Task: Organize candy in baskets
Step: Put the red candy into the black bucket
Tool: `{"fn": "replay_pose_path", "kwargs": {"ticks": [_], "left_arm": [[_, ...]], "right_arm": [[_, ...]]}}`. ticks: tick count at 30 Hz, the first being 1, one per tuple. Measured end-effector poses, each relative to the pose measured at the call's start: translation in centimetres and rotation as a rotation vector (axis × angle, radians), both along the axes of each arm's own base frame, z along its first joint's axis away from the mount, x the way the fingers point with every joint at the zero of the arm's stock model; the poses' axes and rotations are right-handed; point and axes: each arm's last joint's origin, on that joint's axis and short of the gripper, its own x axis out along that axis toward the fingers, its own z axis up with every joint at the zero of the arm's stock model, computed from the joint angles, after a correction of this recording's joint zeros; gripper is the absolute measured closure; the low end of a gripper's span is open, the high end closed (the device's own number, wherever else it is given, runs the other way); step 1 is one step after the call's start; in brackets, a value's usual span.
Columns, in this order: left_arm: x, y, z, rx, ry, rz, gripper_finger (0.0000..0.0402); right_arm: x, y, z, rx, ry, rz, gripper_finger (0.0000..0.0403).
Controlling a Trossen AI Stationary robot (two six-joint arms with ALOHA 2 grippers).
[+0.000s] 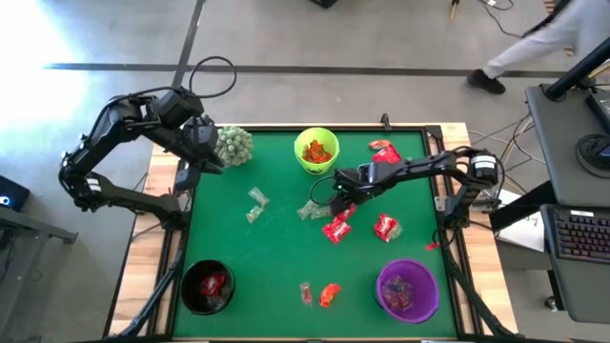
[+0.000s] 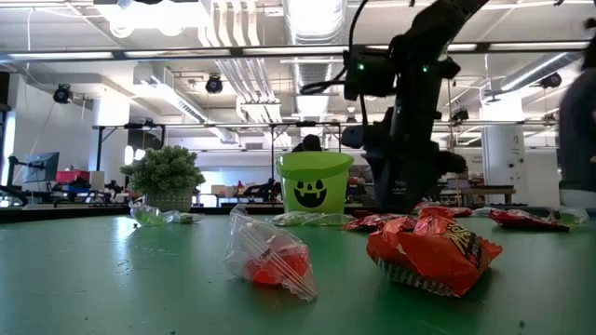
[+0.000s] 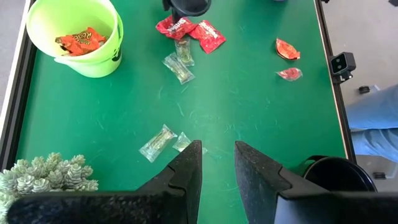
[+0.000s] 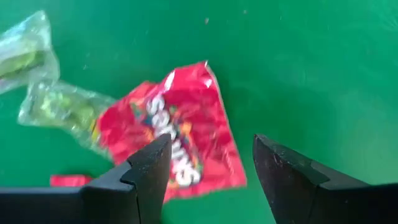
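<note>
Orange candy (image 1: 316, 151) fills lime basket (image 1: 315, 168); black basket (image 1: 187, 290) holds red.

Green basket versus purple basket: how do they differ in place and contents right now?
The green basket stands at the table's far edge, beside the spiky plant; the purple basket stands at the near right corner. The green basket holds orange-wrapped candy; the purple basket holds darker pieces, too small to identify. Both are upright, round and open-topped.
</note>
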Motion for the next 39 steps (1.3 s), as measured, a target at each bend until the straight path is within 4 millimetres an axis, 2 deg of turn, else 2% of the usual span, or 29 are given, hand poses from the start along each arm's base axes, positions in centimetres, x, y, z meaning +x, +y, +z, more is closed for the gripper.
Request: {"fn": "replay_pose_path", "kwargs": {"ticks": [6,18,25,32,39], "left_arm": [[0.0,0.0,0.0,0.000,0.001,0.000,0.0326],[0.0,0.0,0.0,-0.001,0.001,0.001,0.0326],[0.1,0.1,0.0,-0.002,0.003,0.001,0.0326],[0.2,0.1,-0.1,-0.003,0.005,0.001,0.0326],[0.2,0.1,-0.1,0.004,0.008,0.004,0.0326]], "right_arm": [[-0.1,-0.5,-1.0,0.040,-0.078,0.019,0.0186],[-0.5,-0.4,-2.1,0.030,-0.071,0.030,0.0186],[0.2,-0.2,-5.1,0.094,0.018,0.027,0.0196],[1.5,-0.2,-6.0,0.145,0.029,0.064,0.0249],[2.0,-0.1,-5.9,0.170,-0.013,0.087,0.0340]]}}
